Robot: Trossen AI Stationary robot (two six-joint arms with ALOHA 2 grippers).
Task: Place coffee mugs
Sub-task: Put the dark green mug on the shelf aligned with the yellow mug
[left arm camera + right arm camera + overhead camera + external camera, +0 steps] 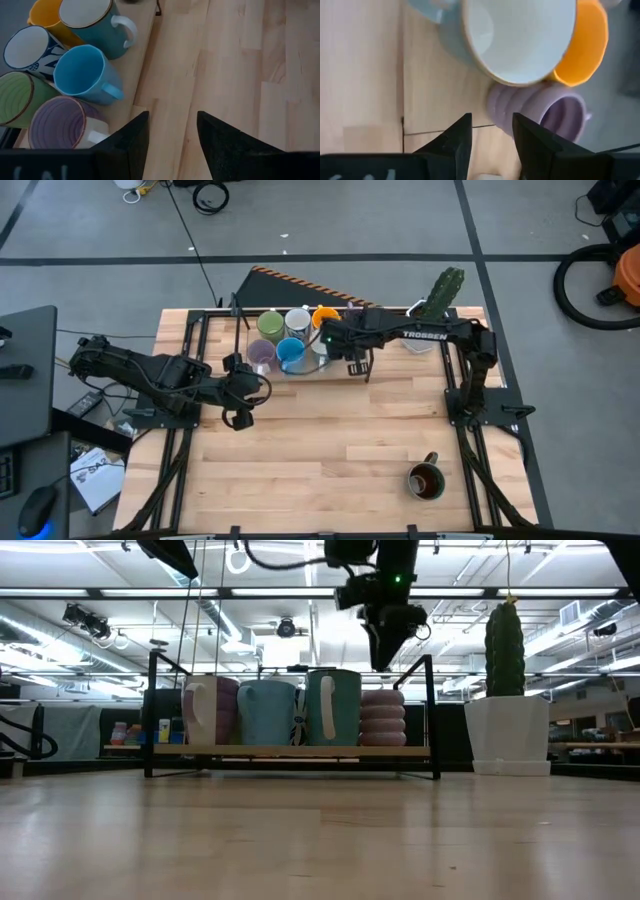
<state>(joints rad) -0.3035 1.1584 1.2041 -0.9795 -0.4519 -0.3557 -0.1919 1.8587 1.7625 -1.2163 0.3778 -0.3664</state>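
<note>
High view. Most of the coffee mugs (290,340) stand grouped on a low rack (240,315) at the far edge of the counter (330,440). One dark brown mug (426,480) stands alone at the near right, well apart from the rest. The right pincer (350,360) hangs at the right end of the cluster; the left pincer (238,395) waits just near of the rack's left end. The lone mug lies near and right of both pincers, on the right arm's side, so the right arm is judged the better placed to fetch it. A cactus pot (440,300) stands at the far right corner.

Low view. The right pincer (388,640) hovers above the rack (290,751), over a ribbed lavender mug (382,718) at the row's right end; nothing is in its grip.

Left wrist view. The left pincer (172,132) is released and empty, fingers (130,145) spread over bare counter just beside the rack, where a light blue mug (82,75) and a lavender mug (60,122) show.

Right wrist view. The right pincer (492,132) is released, empty, directly over the ribbed lavender mug (540,112), beside a white-lined mug (515,35) and an orange mug (587,45).
</note>
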